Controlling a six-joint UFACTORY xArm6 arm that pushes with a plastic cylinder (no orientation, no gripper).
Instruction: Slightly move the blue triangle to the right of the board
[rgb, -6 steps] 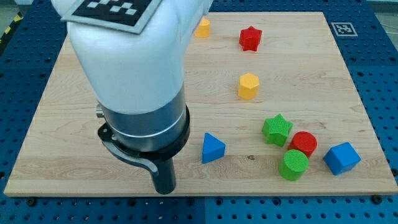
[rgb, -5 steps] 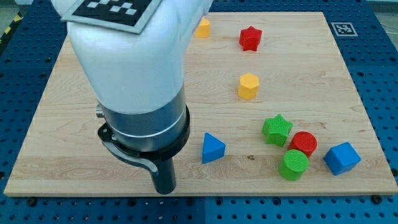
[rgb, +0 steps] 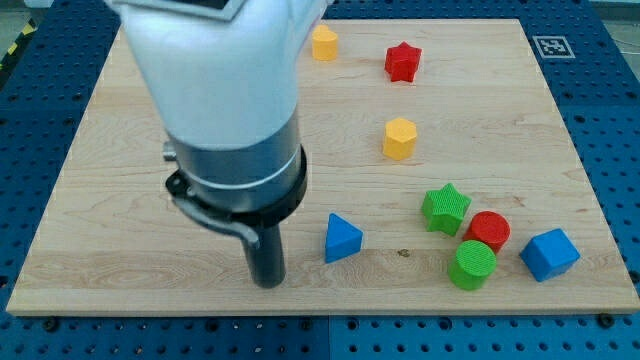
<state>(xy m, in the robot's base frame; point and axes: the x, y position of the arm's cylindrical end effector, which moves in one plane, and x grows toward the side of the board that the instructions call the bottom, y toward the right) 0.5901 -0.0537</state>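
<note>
Blue triangle (rgb: 342, 239) unobstructed, just right of my tip (rgb: 267, 282).

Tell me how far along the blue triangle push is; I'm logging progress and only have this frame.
Nothing looks done yet: the blue triangle sits untouched at the board's lower middle. In hand: my tip stands at its left, close but apart, placed for a rightward push. Left: make contact and nudge it slightly right, stopping short of the green star and green cylinder.
</note>
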